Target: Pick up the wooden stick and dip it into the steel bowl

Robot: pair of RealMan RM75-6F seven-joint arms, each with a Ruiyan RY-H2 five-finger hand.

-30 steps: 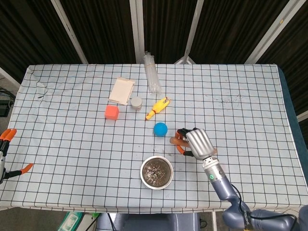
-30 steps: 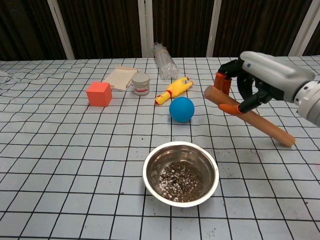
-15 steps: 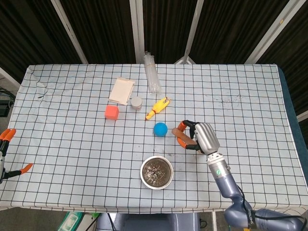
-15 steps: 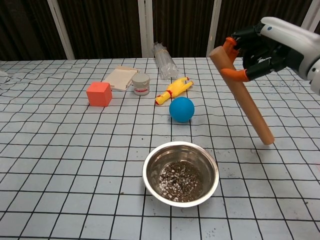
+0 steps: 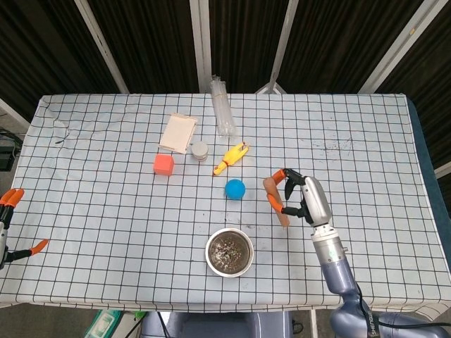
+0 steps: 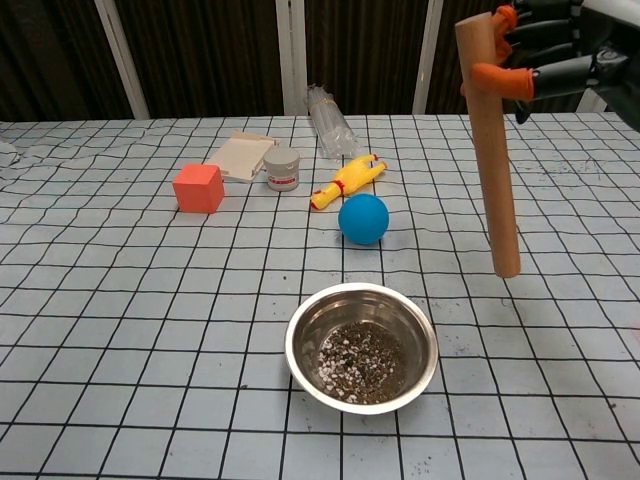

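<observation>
Right hand point(image 5: 304, 199) clamped on upper end of brown wooden stick point(image 6: 490, 160), upper right of chest view; stick near-upright, clear of bench point(image 6: 120, 320). Round steel bowl point(image 6: 362, 342) holding speckled grit sits lower centre, left of stick tip. Left hand point(image 5: 5, 229) at left edge; open and empty.

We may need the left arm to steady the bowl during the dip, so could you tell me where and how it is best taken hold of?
Grip the bowl by its rolled rim on the left side, coming from above. It sits upright and open, the walls curve under, and grains fill the bottom, so only the rim offers purchase. The stick hangs upright right of it in the right robot hand, so the left side stays free.
</observation>
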